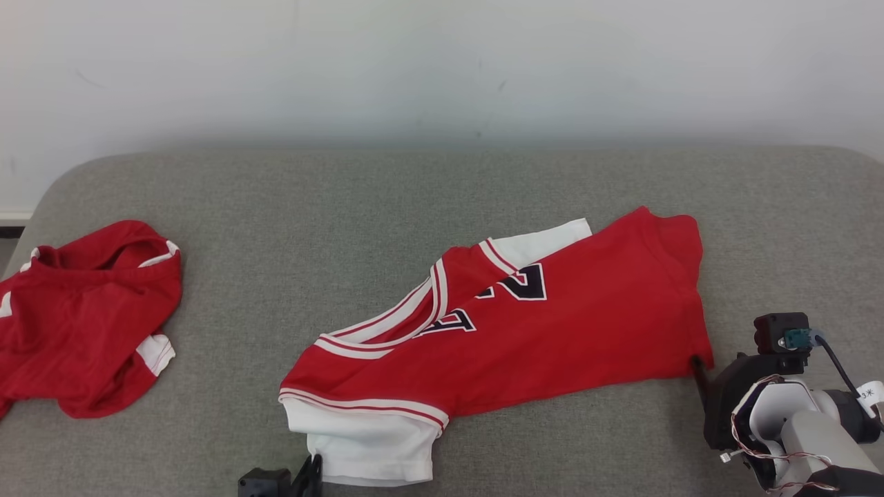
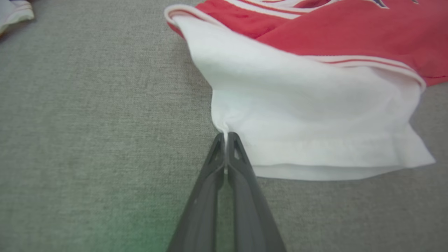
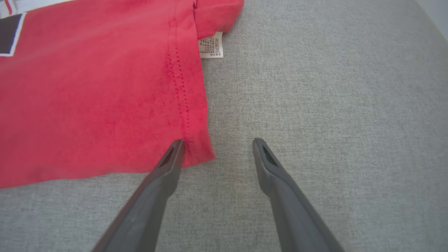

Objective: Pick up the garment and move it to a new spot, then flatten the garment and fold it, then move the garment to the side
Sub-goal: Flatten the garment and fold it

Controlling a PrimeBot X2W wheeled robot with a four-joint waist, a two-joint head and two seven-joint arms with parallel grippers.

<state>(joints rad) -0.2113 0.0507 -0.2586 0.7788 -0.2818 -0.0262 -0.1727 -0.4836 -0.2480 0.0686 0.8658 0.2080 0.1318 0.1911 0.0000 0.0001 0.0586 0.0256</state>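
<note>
The left gripper [image 2: 225,135] is pinching only a tiny bit of white sleeve [image 2: 308,115] that could slip out, and the right gripper [image 3: 217,141] is hanging open.

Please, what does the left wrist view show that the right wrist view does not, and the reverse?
Left wrist view: the left gripper, shut on the edge of a white cloth sleeve. Right wrist view: the open right gripper by the red hem corner, and a small white care label. Both: the red jersey with white trim and the grey woven fabric surface.
</note>
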